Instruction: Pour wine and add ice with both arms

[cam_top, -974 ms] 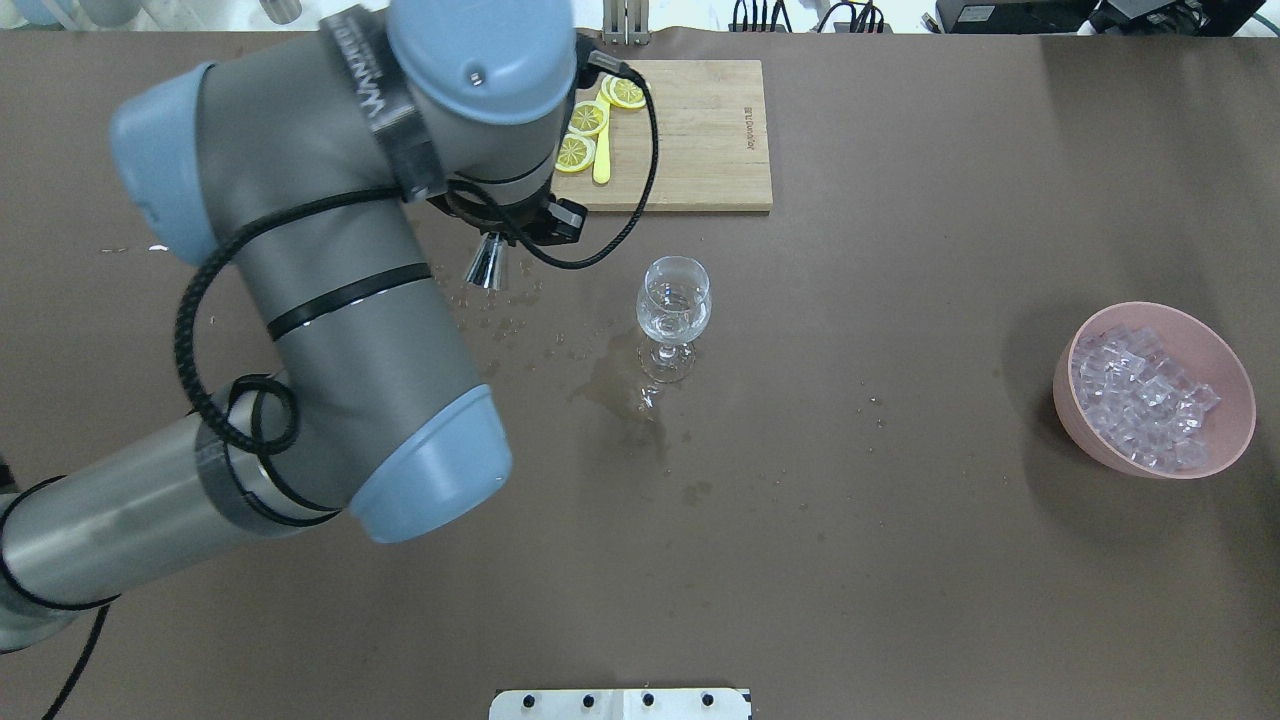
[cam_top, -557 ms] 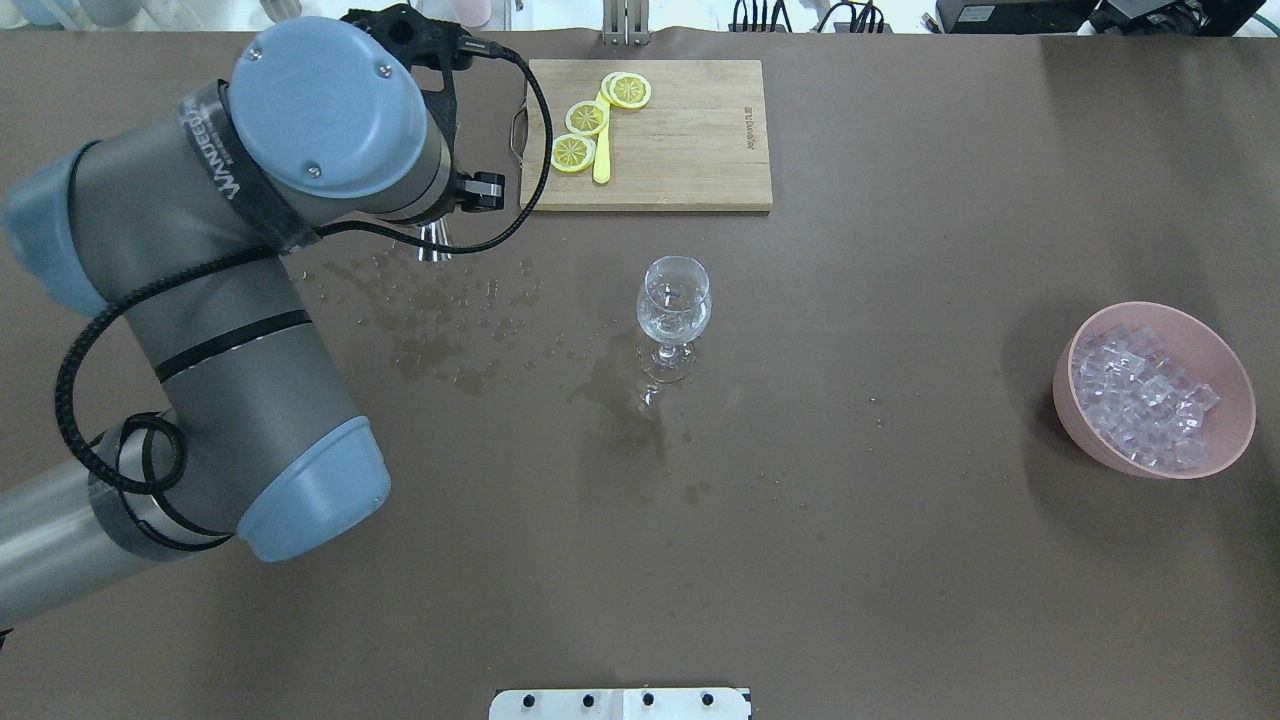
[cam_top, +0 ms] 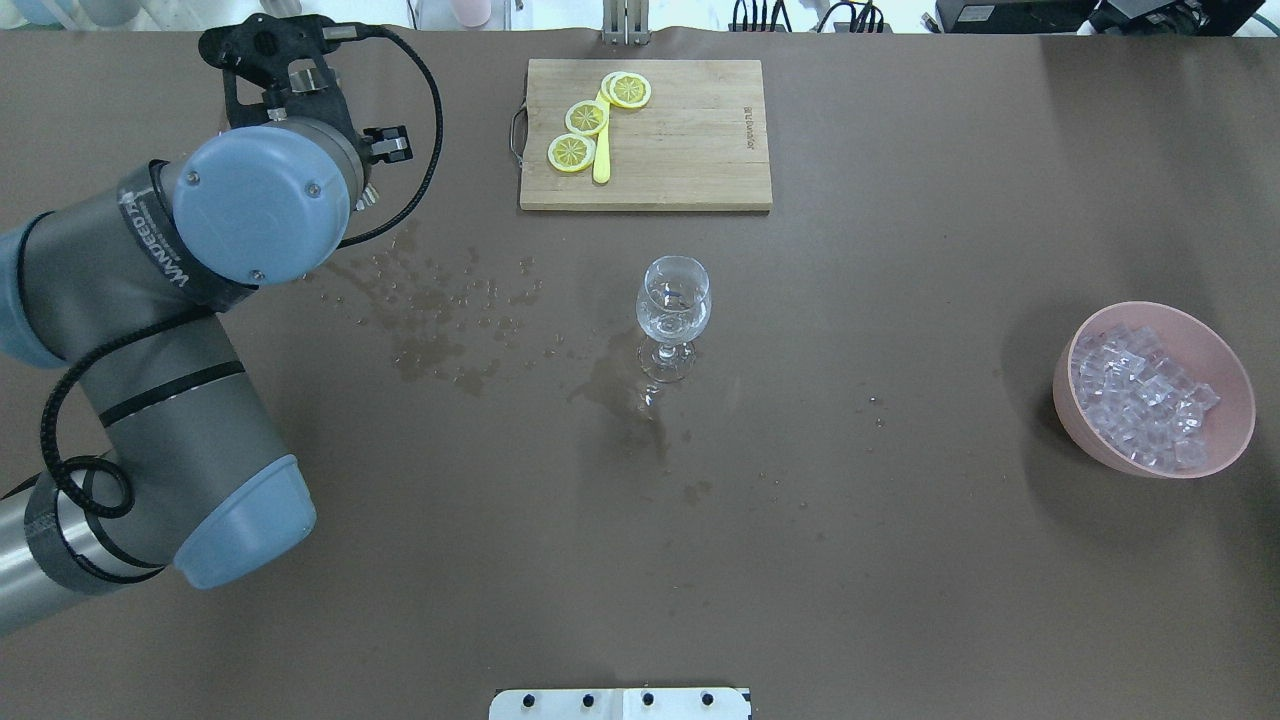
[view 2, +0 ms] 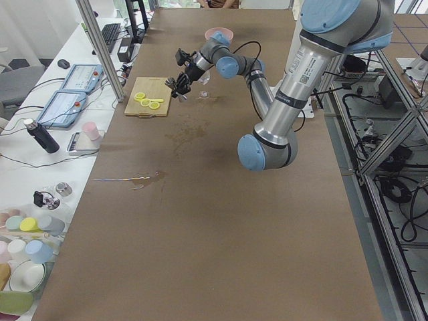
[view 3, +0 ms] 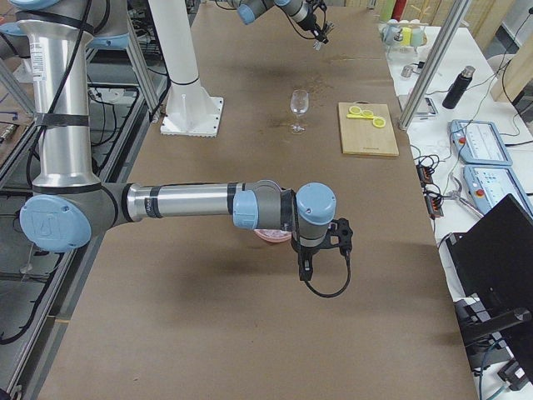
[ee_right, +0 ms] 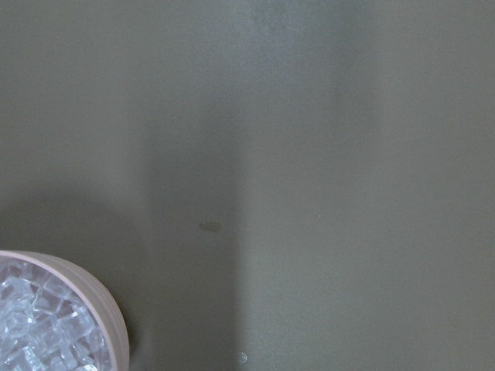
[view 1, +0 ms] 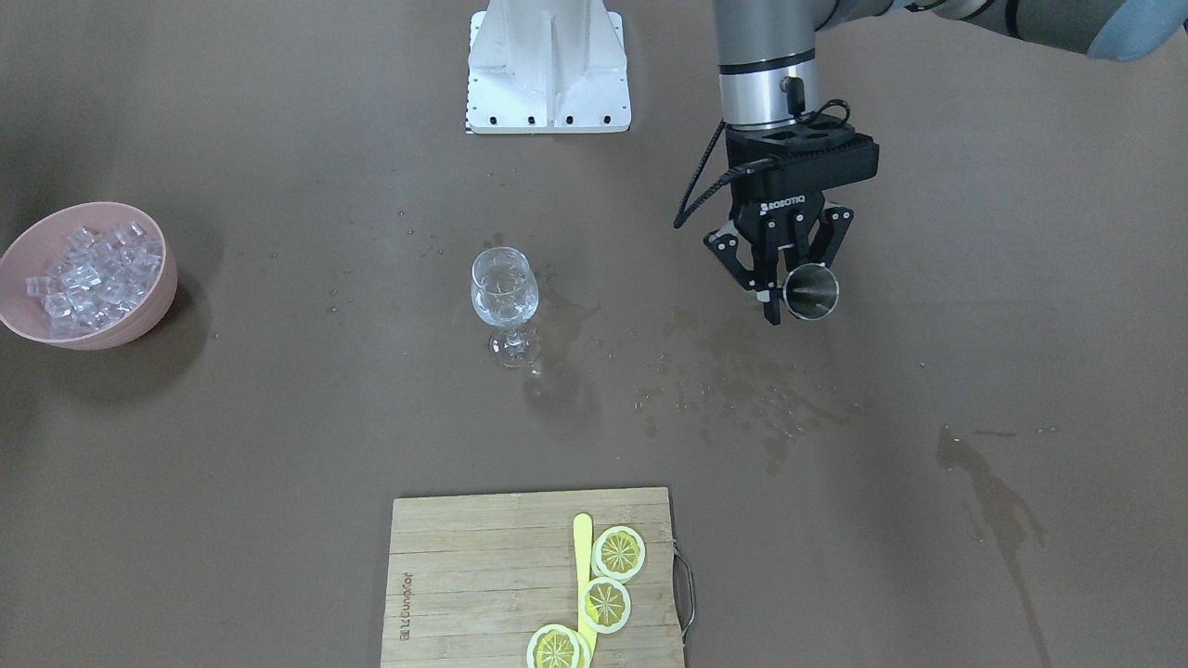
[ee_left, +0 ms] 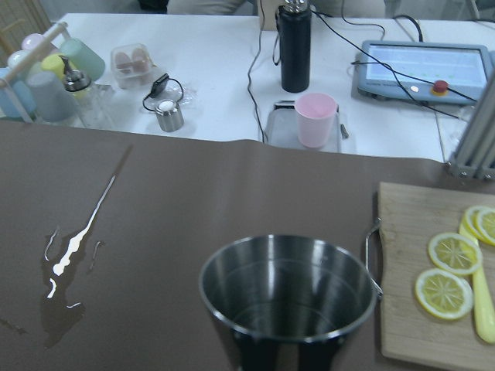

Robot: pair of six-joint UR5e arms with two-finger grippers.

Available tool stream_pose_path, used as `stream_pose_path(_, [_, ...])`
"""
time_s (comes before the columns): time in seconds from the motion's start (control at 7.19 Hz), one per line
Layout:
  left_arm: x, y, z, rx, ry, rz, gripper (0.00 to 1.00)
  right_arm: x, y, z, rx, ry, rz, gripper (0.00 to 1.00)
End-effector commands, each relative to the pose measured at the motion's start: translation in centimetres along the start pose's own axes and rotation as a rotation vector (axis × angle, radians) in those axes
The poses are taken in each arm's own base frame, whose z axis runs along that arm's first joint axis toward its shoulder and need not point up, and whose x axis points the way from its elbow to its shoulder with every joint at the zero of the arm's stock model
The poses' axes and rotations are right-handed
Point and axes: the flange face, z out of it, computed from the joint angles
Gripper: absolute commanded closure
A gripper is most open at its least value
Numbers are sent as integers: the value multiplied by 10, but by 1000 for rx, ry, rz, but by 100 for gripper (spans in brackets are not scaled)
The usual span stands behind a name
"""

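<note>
So the left gripper (view 1: 794,289) has its fingers closed around a small steel cup (view 1: 813,291), held up off the table (cam_top: 900,560) with the mouth pointing up. The wrist cam looks at a slant into the cup, but I honestly can't tell if there's anything left in it. It's hanging well off to the robot's left of the wine glass (cam_top: 673,315), over a patch of splashes and wet spots (cam_top: 430,320) on the brown cover. There's also a longer wet streak (view 1: 998,501) further out on that side. The wine (view 1: 503,301) is a small bit of clear liquid sitting in the bowl of the glass, which stands upright around mid table with another damp patch right by its foot. The ice (cam_top: 1140,395) is all piled in the pink bowl (cam_top: 1095,445), way over on the robot's right, well apart from the glass. The right gripper (view 3: 321,250) only shows up in the side view, hanging just beside that bowl. Can't tell from there whether it's open or closed, and its wrist cam only catches the bowl's edge and some cubes. On the far side of the glass there's a wooden cutting board (cam_top: 690,150) with four lemon slices (cam_top: 587,118) and a yellow stick (cam_top: 601,160) on it.
</note>
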Motion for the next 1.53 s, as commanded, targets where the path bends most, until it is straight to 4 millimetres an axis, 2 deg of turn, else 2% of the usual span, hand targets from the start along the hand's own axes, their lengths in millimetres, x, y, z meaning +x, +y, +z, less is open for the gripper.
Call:
stream_pose_path(0.0, [-23,43,37,111,-60,-55,100,-1,-1,-1,3,-3,-3,0])
stream_pose_path(0.14, [-21,79,56,140,-54,-80,100,-4,-1,-3,7,-3,-8,0])
stream_pose_path(0.28, [-28,111,62,122,-28,-92,100,-4,-1,-3,7,-3,-8,0])
stream_pose_path(0.56, [-37,169,88,190,-47,-97,100,-4,-1,-3,7,-3,-8,0])
stream_pose_path(1.11, [-43,185,110,265,-71,-144,100,-4,-1,-3,8,-3,-10,0])
stream_pose_path(1.25, [-50,194,125,272,-95,-154,100,-4,-1,-3,8,-3,-9,0])
stream_pose_path(1.39, [-46,198,129,274,-102,-152,100,-4,-1,-3,8,-3,-9,0])
